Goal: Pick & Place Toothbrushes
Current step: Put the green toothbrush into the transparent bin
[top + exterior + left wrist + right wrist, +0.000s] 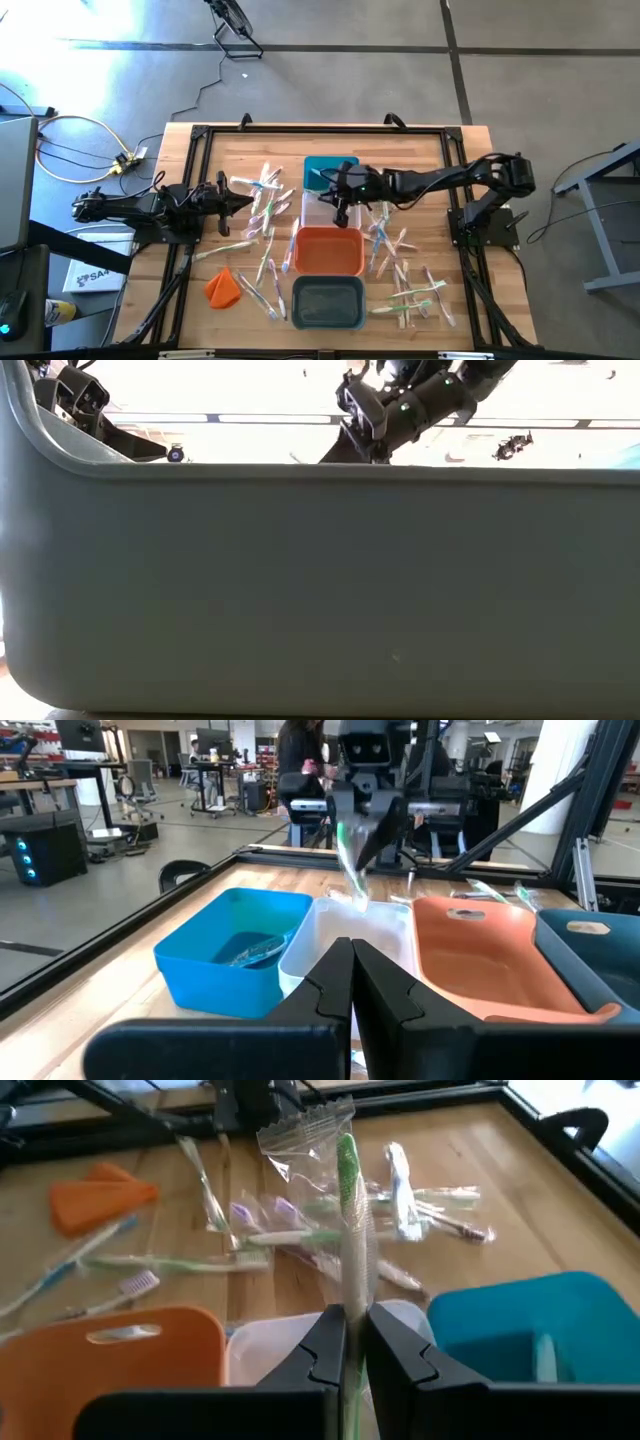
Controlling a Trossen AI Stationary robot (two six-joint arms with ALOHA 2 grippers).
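My right gripper (340, 197) hangs over the clear bin (318, 212), shut on a green-and-white toothbrush (348, 1220) in a clear wrapper. Teal bin (322, 170), clear bin, orange bin (328, 252) and grey bin (328, 303) stand in a row down the table's middle. Several toothbrushes lie loose on the wood to the left (262, 200) and right (402, 275) of the bins. One toothbrush lies inside the teal bin (250, 952). My left gripper (247, 200) waits shut at the left, level, holding nothing. My right gripper pinches the wrapped toothbrush between its two fingers at the lower part of its shaft (350, 1315). The fingers slant down from the table's right side and lie along the toothbrush, which sticks out ahead of them. It is lifted clear, hanging above the clear bin (350, 870).
A small orange cloth lump (223, 287) lies at the near left. A black frame (200, 135) borders the table. In the low view the grey bin's wall (320, 590) fills nearly the whole picture. A person (300, 760) stands in the room beyond the table.
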